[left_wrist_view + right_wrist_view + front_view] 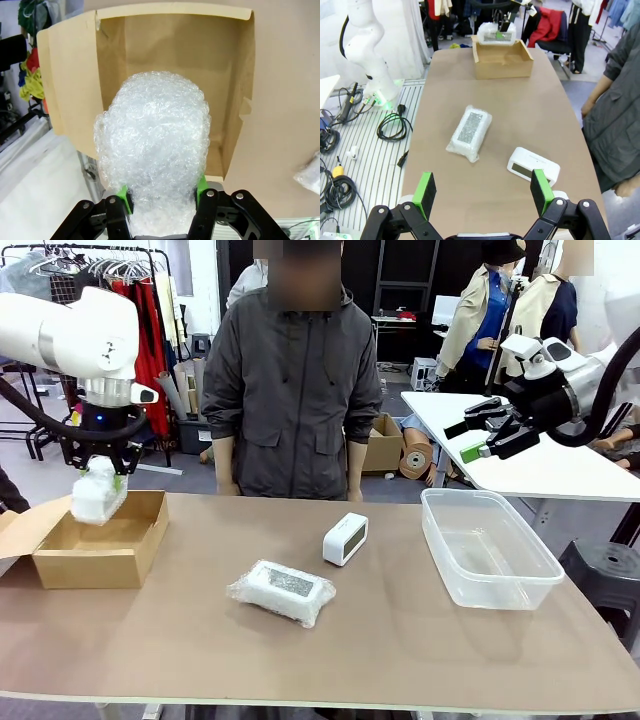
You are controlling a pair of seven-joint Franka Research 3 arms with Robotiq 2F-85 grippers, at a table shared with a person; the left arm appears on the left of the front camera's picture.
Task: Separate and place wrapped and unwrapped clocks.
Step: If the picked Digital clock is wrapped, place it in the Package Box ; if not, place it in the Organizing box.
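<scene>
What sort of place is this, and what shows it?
Probably a robotics test space shared with a clothing workroom: a white robot arm beside the table, loose cables on the floor, and a garment rack behind.

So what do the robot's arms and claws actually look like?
The left arm and right arm are glossy white, built of rounded, tube-like segments. A black cable loops beside each wrist. The left gripper and right gripper are black angular linkages with visible bolts, with two fingers lined with bright green pads.

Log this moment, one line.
left gripper shut on round wrapped clock over box | right gripper open | flat wrapped clock, bare clock on table
</scene>
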